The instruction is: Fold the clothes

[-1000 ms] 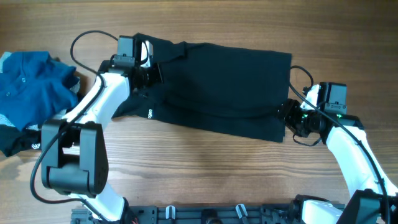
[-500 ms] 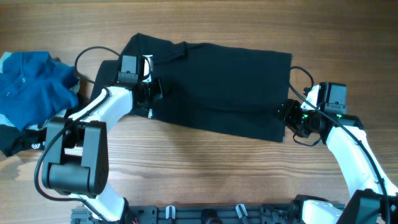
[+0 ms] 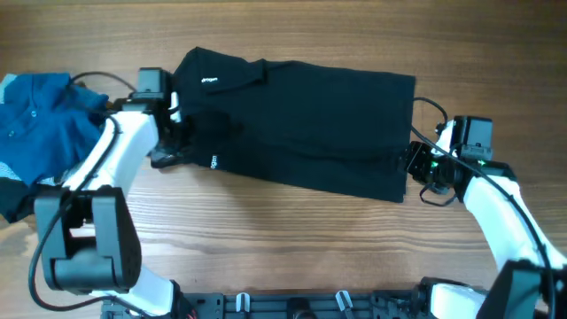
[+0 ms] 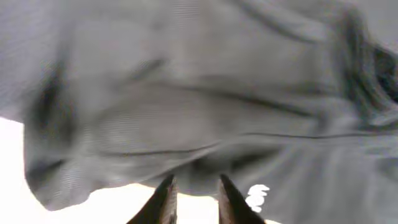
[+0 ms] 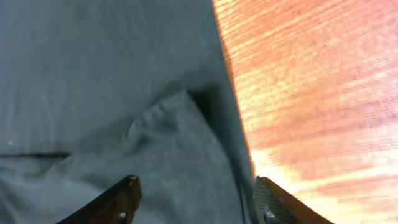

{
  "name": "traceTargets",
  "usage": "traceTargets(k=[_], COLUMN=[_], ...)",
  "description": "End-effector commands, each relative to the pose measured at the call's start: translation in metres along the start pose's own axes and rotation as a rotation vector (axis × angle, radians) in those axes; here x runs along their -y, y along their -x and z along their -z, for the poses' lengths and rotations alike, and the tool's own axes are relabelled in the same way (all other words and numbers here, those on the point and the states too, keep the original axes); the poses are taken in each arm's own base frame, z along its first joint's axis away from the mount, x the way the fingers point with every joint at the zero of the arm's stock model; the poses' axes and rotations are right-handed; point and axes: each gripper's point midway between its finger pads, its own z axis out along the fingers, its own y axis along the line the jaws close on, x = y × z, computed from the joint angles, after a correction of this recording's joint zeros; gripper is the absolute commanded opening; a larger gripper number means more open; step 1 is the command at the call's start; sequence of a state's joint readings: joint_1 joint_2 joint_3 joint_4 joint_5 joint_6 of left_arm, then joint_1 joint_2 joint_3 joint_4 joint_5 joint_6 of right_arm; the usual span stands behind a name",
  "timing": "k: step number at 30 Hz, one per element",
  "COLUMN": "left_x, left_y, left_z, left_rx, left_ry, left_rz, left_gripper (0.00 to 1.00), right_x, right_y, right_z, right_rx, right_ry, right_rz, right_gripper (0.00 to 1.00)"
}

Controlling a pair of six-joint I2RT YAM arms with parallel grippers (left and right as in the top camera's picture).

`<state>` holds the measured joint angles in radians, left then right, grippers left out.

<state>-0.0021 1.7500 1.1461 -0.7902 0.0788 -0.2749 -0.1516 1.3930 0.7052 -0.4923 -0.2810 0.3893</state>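
- Large plain black collared shirt of soft fabric [image 3: 310,120]: lies spread across the middle of the wooden table [image 3: 292,239], collar end to the left, hem to the right. It looks partly folded already, with a lengthwise ridge along its near half.
- Likely handling: light, limp and not slippery. It should sag wherever it is unsupported and crease easily (nothing fragile here). Best taken at edges and corners, pinching all the layers together and lifting both ends evenly.
- Left gripper [image 4: 194,190]: at the shirt's left edge, near a small white logo print [image 4: 256,197]. Jaws stand narrowly parted, with nothing pinched between them. The edge just ahead of them is the natural hold.
- Right gripper [image 5: 196,193]: at the near hem corner. Jaws spread wide, with fabric lying between them but not clamped. That corner is a sound place to grip.
- Blue polo, crumpled [image 3: 44,124]: at the far left, apart from the shirt.
- Black white-lettered piece [image 3: 22,199]: beside the polo at the left edge.
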Motion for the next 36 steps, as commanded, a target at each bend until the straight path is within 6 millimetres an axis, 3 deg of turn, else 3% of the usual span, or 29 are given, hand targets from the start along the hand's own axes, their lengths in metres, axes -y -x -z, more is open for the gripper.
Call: traceTargets(k=[1, 4, 6, 9, 15, 19, 20, 21, 22, 26, 28, 29, 33, 36], left_x=[-0.037, -0.042, -0.043, -0.044, -0.046, -0.046, -0.046, -0.045, -0.041, -0.022, -0.025, -0.033, -0.045, -0.050], left_y=[0.005, 0.001, 0.004, 0.009, 0.012, 0.012, 0.012, 0.012, 0.012, 0.023, 0.021, 0.018, 0.007, 0.007], left_z=[0.002, -0.014, -0.022, -0.030, -0.031, -0.031, -0.031, -0.031, -0.029, 0.027, 0.046, 0.046, 0.021, 0.003], left_rx=[0.015, 0.011, 0.034, 0.064, 0.076, 0.076, 0.076, 0.075, 0.074, 0.112, 0.137, 0.130, 0.052, 0.019], left_ry=[0.059, 0.059, 0.060, 0.056, 0.071, 0.070, 0.070, 0.065, 0.046, -0.030, -0.012, 0.032, 0.083, 0.098], left_rz=[0.071, 0.057, 0.054, 0.052, 0.052, 0.052, 0.052, 0.052, 0.051, 0.044, 0.045, 0.050, 0.059, 0.068], left_gripper=[0.25, 0.26, 0.26, 0.26, 0.26, 0.29, 0.31, 0.34, 0.36, 0.43, 0.52, 0.56, 0.57, 0.55], right_x=[-0.005, -0.019, -0.016, -0.006, 0.007, 0.020, 0.018, 0.013, 0.009, -0.011, -0.004, 0.004, 0.023, 0.022], right_y=[0.008, 0.013, 0.014, 0.016, 0.035, 0.042, 0.039, 0.036, 0.035, 0.047, 0.021, 0.000, -0.050, -0.058], right_z=[-0.024, -0.041, -0.042, -0.043, -0.031, -0.018, -0.018, -0.018, -0.016, 0.027, 0.030, 0.027, 0.005, -0.010], right_rx=[-0.020, -0.026, -0.021, -0.007, 0.061, 0.087, 0.074, 0.058, 0.051, 0.061, -0.052, -0.133, -0.300, -0.309], right_ry=[0.044, 0.145, 0.131, 0.071, 0.039, 0.029, 0.043, 0.073, 0.096, 0.104, 0.064, 0.034, -0.004, 0.048], right_rz=[0.025, 0.033, 0.034, 0.030, 0.001, -0.051, -0.050, -0.052, -0.050, -0.001, -0.060, -0.094, -0.161, -0.154], right_gripper=[0.53, 0.38, 0.29, 0.07, 0.04, 0.08, 0.31, 0.61, 0.63, 0.64, 0.66, 0.64, 0.58, 0.54])
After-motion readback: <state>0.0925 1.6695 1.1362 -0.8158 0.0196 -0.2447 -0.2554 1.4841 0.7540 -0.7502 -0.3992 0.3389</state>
